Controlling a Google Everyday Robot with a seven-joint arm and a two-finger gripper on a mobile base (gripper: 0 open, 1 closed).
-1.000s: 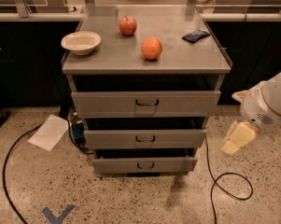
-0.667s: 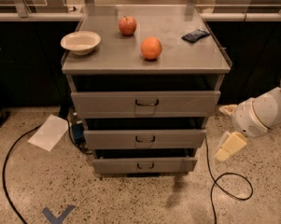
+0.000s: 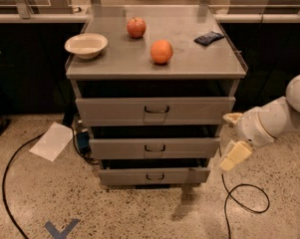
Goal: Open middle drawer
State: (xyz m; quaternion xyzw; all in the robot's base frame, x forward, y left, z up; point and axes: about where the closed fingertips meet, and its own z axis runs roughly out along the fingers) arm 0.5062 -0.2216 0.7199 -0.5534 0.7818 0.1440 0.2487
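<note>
Approach step. The white robot hand [image 3: 229, 140], fingers spread, hovers just right of the shallow grey metal middle drawer [image 3: 184, 147] in the grey steel bench [image 3: 119, 61]. The next move probably calls for reaching left to its small dark wire handle [image 3: 154, 148], gripping it and pulling.

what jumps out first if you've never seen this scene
A three-drawer grey metal cabinet fills the centre, with a red apple, a round orange and a white bowl on top. The robot's cream two-finger gripper hangs open at the right, just beside the low-fronted grey middle drawer.
</note>
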